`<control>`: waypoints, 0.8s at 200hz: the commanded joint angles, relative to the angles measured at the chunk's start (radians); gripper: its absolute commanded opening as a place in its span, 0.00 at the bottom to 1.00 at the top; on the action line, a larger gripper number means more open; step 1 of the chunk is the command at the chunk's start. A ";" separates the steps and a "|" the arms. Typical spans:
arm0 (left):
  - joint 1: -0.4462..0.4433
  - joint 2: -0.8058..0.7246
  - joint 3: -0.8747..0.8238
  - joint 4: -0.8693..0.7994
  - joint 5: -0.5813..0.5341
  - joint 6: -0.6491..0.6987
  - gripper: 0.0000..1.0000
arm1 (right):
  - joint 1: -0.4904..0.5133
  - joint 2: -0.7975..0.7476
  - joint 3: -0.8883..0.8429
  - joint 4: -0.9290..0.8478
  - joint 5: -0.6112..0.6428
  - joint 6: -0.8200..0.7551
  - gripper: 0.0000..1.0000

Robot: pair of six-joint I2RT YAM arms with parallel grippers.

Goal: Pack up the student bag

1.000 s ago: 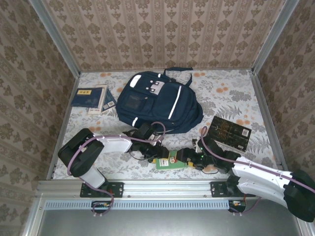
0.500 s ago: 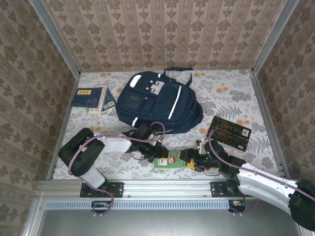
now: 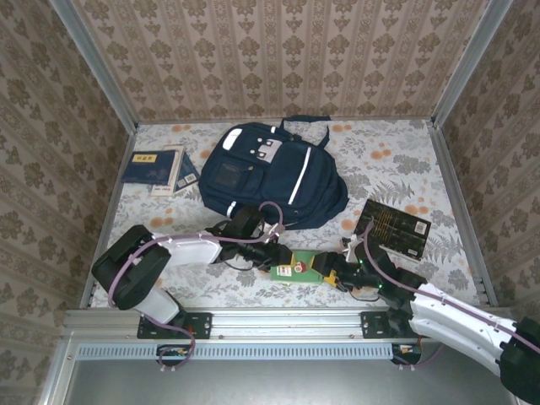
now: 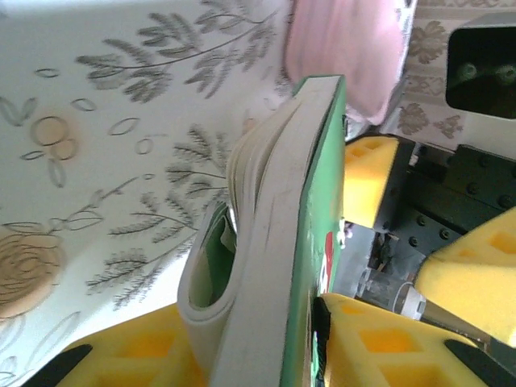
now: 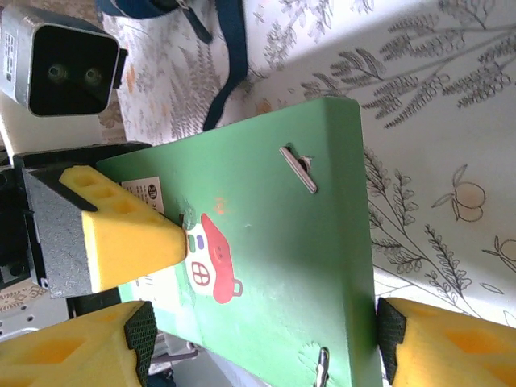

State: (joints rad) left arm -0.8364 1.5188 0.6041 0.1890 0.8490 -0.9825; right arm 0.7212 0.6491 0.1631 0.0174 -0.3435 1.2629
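The student bag (image 3: 272, 175), navy with white stripes, lies flat at the middle back of the table. In front of it a green book (image 3: 299, 268) hangs between both arms. My left gripper (image 3: 272, 258) is shut on it. In the left wrist view the book (image 4: 278, 242) stands edge-on, pinched between the yellow fingers (image 4: 379, 347), its lower pages curling. My right gripper (image 3: 327, 275) straddles the other end, open. One of its pads (image 5: 393, 339) touches the book's edge (image 5: 274, 258); the other stands slightly off it.
A dark book (image 3: 393, 228) lies right of the bag. A navy book with a label (image 3: 150, 166) and a pale one (image 3: 179, 171) lie at the back left. A bag strap (image 5: 230, 56) trails on the cloth near the green book. Patterned walls enclose the table.
The green book has shifted a little up and to the right. My left jaws have closed onto it. The right jaws have narrowed around its other end.
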 commanded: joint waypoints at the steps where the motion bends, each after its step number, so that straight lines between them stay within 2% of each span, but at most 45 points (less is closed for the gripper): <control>1: 0.018 -0.061 -0.015 0.039 0.049 -0.029 0.35 | -0.022 -0.058 0.071 -0.023 0.034 -0.050 0.76; 24: 0.033 -0.106 -0.023 0.050 0.047 -0.049 0.35 | -0.051 -0.081 0.071 -0.058 0.026 -0.063 0.83; 50: 0.036 -0.135 -0.019 0.054 0.047 -0.056 0.35 | -0.081 -0.064 0.063 -0.008 -0.020 -0.060 0.87; 75: 0.035 -0.146 -0.018 0.059 0.041 -0.061 0.34 | -0.085 -0.005 0.080 0.010 -0.058 -0.080 0.88; 126: 0.039 -0.172 -0.024 0.083 0.042 -0.082 0.34 | -0.097 -0.009 0.061 -0.035 -0.006 -0.086 0.88; 160: 0.043 -0.211 -0.026 0.095 0.040 -0.087 0.34 | -0.100 -0.013 -0.001 0.149 -0.066 -0.016 0.87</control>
State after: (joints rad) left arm -0.8013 1.3586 0.5827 0.2291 0.8646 -1.0554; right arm 0.6277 0.6334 0.2012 0.0296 -0.3683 1.2087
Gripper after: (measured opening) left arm 0.341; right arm 0.876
